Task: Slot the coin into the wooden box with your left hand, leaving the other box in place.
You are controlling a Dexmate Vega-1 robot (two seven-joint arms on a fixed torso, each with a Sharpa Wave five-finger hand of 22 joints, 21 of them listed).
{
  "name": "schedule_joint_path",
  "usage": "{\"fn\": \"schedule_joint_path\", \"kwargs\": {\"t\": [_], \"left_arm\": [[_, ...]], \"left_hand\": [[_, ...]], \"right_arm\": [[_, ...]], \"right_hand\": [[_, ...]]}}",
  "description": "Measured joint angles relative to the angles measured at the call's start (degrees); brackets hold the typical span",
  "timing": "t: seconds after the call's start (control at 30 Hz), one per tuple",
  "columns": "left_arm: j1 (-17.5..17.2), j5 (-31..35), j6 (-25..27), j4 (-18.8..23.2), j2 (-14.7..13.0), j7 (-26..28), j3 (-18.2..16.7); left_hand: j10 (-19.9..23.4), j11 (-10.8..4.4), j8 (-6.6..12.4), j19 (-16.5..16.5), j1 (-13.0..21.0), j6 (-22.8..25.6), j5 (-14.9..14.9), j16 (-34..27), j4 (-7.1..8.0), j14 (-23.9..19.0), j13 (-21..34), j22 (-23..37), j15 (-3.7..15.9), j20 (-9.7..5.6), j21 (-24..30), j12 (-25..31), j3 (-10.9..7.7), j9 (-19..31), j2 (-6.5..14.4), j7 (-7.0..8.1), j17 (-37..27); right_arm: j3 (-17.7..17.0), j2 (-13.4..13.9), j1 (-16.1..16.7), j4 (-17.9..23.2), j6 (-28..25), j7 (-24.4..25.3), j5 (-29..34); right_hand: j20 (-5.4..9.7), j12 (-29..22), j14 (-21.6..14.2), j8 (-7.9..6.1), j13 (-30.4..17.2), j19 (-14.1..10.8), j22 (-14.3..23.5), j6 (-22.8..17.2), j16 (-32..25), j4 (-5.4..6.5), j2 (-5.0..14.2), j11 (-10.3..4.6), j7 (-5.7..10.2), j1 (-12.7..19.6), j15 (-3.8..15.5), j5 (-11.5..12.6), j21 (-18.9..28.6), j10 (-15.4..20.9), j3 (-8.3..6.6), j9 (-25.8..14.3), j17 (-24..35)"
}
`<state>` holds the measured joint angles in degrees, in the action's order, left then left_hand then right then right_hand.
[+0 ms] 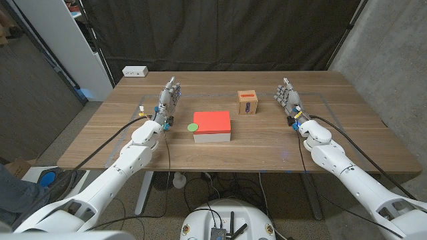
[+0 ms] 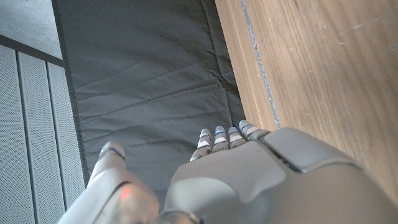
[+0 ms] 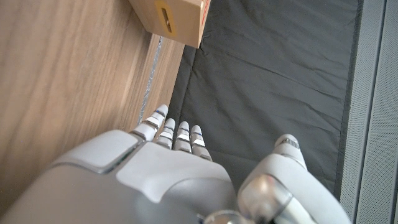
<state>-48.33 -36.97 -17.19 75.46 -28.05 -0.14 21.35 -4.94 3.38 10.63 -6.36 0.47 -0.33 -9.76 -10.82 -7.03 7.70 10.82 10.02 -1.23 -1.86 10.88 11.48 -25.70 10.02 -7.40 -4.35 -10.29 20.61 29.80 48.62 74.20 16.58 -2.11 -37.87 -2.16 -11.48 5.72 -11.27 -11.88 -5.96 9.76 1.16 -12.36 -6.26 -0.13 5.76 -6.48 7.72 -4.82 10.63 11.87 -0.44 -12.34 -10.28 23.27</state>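
Nearest the head camera, two white arms reach up from the bottom corners over the wooden tabletop (image 1: 120,143). The left hand (image 1: 168,100) stands at about nine o'clock from the table's middle, fingers stretched forward and slightly apart, holding nothing. The right hand (image 1: 288,97) mirrors it at about three o'clock, fingers likewise extended, spread and empty. In each wrist view the hand's palm shows with fingertips pointing toward the dark curtain beyond the table edge.

There are two boxes and one coin. The flat rectangular box with a red top and white sides (image 1: 212,126) sits near the table's centre. The small round green coin (image 1: 193,127) lies on the tabletop just beside that box's left edge, at about four o'clock from the left hand. The small brown wooden cube box with a red slot on its face (image 1: 247,103) stands at about one o'clock from the red box, near the right hand; what it contains cannot be told. A white power strip (image 1: 135,71) lies at the table's far left corner.
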Motion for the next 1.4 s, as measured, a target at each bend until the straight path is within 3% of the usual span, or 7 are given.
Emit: {"fn": "schedule_joint_path", "kwargs": {"t": [0.43, 0.63, 0.77, 0.87, 0.97, 1.23, 1.4], "left_arm": [[-0.17, -0.11, -0.32, 0.64, 0.83, 0.81, 0.04], [-0.24, -0.16, 1.15, 1.28, 0.67, 1.77, 0.03], [-0.46, -0.19, 3.66, 3.14, -0.46, 3.09, 0.01], [-0.58, -0.19, 5.11, 3.97, -0.84, 3.97, -0.01], [-0.79, -0.14, 7.18, 5.33, -1.49, 5.44, -0.09], [-0.95, -0.04, 10.52, 6.45, -1.97, 7.92, -0.17], [-1.54, -0.06, 12.23, 9.03, -2.84, 9.44, -0.46]], "left_hand": [[1.79, -0.64, 0.45, 1.18, 0.49, 1.29, 0.00, -0.44, -0.01, -1.88, -0.01, 0.00, 0.20, -0.10, 0.44, 0.70, 0.00, 0.00, 0.49, 0.23, 0.01], [6.73, 0.23, 0.45, 5.72, 1.37, 2.97, 0.00, -1.27, -0.56, -6.96, -0.01, 0.00, -1.14, 4.47, 1.78, 2.07, -0.56, -0.01, 1.38, 1.56, 0.01], [12.83, -0.04, 0.45, 14.24, 1.37, 5.21, 0.00, -2.71, -1.13, -14.92, 0.14, 0.27, -1.43, 9.46, 3.84, 3.44, -0.78, -0.01, 1.38, 2.69, -0.06], [19.28, -0.55, 0.45, 21.72, 1.37, 7.80, 0.00, -4.47, -1.31, -23.66, 0.29, 0.58, -0.65, 10.62, 5.80, 4.84, -0.96, -0.01, 1.38, 2.49, -0.27], [26.77, -1.42, 0.88, 28.00, 1.68, 9.73, 0.00, -6.39, -1.53, -32.03, 0.65, 1.13, 0.37, 10.01, 7.83, 6.73, -1.18, -0.01, 1.68, 2.07, -0.55], [56.48, -4.07, 1.29, 45.49, 2.60, 16.26, 0.00, -17.33, -1.98, -60.52, 4.86, 5.99, 5.41, 3.53, 18.16, 16.48, -3.72, -0.01, 2.60, -0.17, -3.14], [71.76, -6.53, 1.33, 53.04, 5.40, 20.98, 0.00, -27.01, -2.78, -72.45, 10.18, 12.32, 9.36, 0.51, 25.72, 23.03, -5.15, 0.27, 2.23, -0.76, -7.02]], "right_arm": [[-0.46, 0.66, 1.00, 0.78, -0.69, 0.69, -0.31], [-0.53, 0.73, 1.30, 1.19, -0.72, 1.06, -0.31], [-0.53, 0.72, 1.37, 1.36, -0.69, 1.62, 0.07], [-0.52, 0.62, 1.37, 1.36, -0.54, 1.78, 0.23], [-0.43, 0.46, 1.35, 1.36, -0.41, 1.89, 0.38], [-0.10, -0.17, 0.87, 0.78, -0.20, 2.04, 0.63], [-0.02, -0.39, 0.78, 0.59, 0.23, 2.34, 0.99]], "right_hand": [[-0.18, 0.00, -0.01, 0.00, 0.17, -0.60, -0.01, -0.31, 0.00, -0.22, 0.30, 0.18, -0.31, 0.30, 0.00, 0.00, 0.22, 0.44, -0.22, 0.00, -0.17], [-0.18, 0.00, -0.12, 0.00, 0.37, -0.60, -0.01, -0.31, 0.00, -0.22, 0.30, 0.27, -0.31, 0.29, -0.11, 0.00, 0.22, 0.94, -0.22, 0.00, -0.22], [-0.18, 0.00, -0.22, 0.00, 0.43, -0.60, -0.01, -0.31, 0.00, -0.22, 0.30, 0.59, -0.31, 0.29, -0.21, 0.00, 0.22, 1.25, -0.22, 0.00, -0.44], [-0.18, 0.00, -0.22, 0.00, 0.43, -0.59, -0.01, -0.31, 0.00, -0.22, 0.30, 0.58, -0.31, 0.29, -0.20, 0.00, 0.22, 1.25, -0.22, 0.00, -0.43], [-0.18, 0.00, -0.22, 0.00, 0.43, -0.60, -0.02, -0.31, 0.00, -0.22, 0.30, 0.59, -0.31, 0.29, -0.20, 0.00, 0.22, 1.25, -0.22, 0.00, -0.43], [-0.41, 0.00, -0.22, 0.00, 0.67, -0.82, -0.02, -0.31, 0.00, -0.42, 0.65, 0.79, -0.30, 0.64, -0.20, 0.00, 0.22, 1.46, -0.42, 0.01, -0.43], [-0.50, 0.00, -0.22, 0.00, 0.70, -0.91, -0.02, -0.31, 0.00, -0.42, 0.76, 0.81, -0.30, 0.75, -0.20, 0.00, 0.22, 1.47, -0.42, 0.01, -0.70]]}}
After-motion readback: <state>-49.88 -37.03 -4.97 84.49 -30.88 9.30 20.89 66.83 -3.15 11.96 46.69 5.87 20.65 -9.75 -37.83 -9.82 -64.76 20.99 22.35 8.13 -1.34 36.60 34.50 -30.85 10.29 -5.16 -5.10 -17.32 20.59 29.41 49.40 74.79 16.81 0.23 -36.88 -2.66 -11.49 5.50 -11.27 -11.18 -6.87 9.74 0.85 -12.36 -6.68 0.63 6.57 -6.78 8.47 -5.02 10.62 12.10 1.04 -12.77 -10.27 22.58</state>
